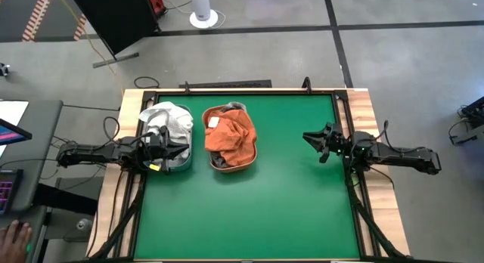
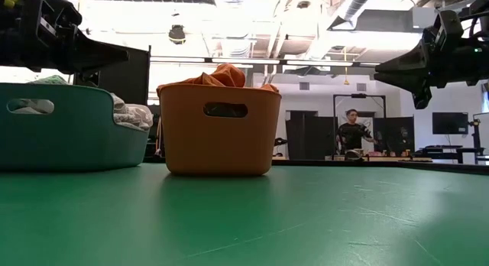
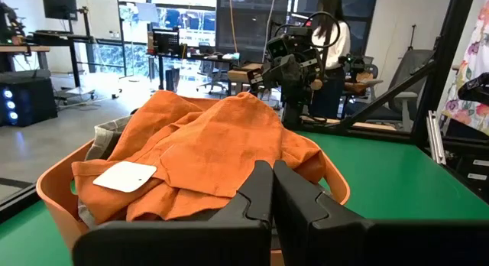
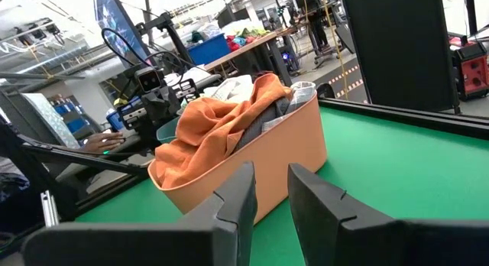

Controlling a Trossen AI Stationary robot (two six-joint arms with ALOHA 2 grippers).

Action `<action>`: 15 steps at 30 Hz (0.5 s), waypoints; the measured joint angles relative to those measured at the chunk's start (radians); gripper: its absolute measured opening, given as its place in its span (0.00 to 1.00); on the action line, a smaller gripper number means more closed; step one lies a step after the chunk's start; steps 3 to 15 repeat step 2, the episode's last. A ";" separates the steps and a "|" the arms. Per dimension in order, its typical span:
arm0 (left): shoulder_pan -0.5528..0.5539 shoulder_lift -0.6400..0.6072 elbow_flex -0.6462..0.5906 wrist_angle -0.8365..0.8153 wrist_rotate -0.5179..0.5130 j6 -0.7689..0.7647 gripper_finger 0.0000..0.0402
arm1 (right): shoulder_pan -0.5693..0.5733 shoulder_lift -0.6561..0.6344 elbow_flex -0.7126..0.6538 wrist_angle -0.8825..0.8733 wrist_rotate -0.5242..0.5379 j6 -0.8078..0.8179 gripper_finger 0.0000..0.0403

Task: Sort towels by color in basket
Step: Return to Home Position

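Two baskets stand on the green table at its left. The teal basket (image 1: 184,163) holds white towels (image 1: 170,119). The orange basket (image 1: 231,166) holds a rust orange towel (image 3: 221,136) heaped over a dark grey towel (image 1: 219,161). My left gripper (image 3: 273,182) is shut, level above the teal basket (image 2: 69,128), pointing at the orange basket (image 2: 218,128). My right gripper (image 4: 271,182) hangs level at the table's right, its fingers apart with nothing between them, well away from the orange basket (image 4: 252,151).
Bare green table (image 1: 287,210) spreads to the right of the baskets and toward the near edge. Wooden borders (image 1: 370,112) frame the table. A person's hand (image 1: 15,234) rests beyond the table's left side. Another person (image 2: 353,128) stands in the room behind.
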 joint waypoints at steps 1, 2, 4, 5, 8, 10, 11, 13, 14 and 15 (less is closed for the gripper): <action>0.000 0.000 0.000 0.000 0.000 0.000 0.00 | 0.000 0.000 0.000 0.000 0.000 0.000 0.27; 0.000 0.000 0.000 0.000 0.000 0.000 0.00 | 0.000 0.000 0.000 0.000 0.000 0.000 0.27; 0.000 0.000 0.000 0.000 0.000 0.000 0.00 | 0.000 0.000 0.000 0.000 0.000 0.000 0.27; 0.000 0.000 0.000 0.000 0.000 0.000 0.00 | 0.000 0.000 0.000 0.000 0.000 0.000 0.27; 0.000 0.000 0.000 0.000 0.000 0.000 0.00 | 0.000 0.000 0.000 0.000 0.000 0.000 0.27; 0.000 0.000 0.000 0.000 0.000 0.000 0.00 | 0.000 0.000 0.000 0.000 0.000 0.000 0.27; 0.000 0.000 0.000 0.000 0.000 0.000 0.00 | 0.000 0.000 0.000 0.000 0.000 0.000 0.27; 0.000 0.000 0.000 0.000 0.000 0.000 0.00 | 0.000 0.000 0.000 0.000 0.000 0.000 0.27; 0.000 0.000 0.000 0.000 0.000 0.000 0.00 | 0.000 0.000 0.000 0.000 0.000 0.000 0.27; 0.000 0.000 0.000 0.000 0.000 0.000 0.00 | 0.000 0.000 0.000 0.000 0.000 0.000 0.27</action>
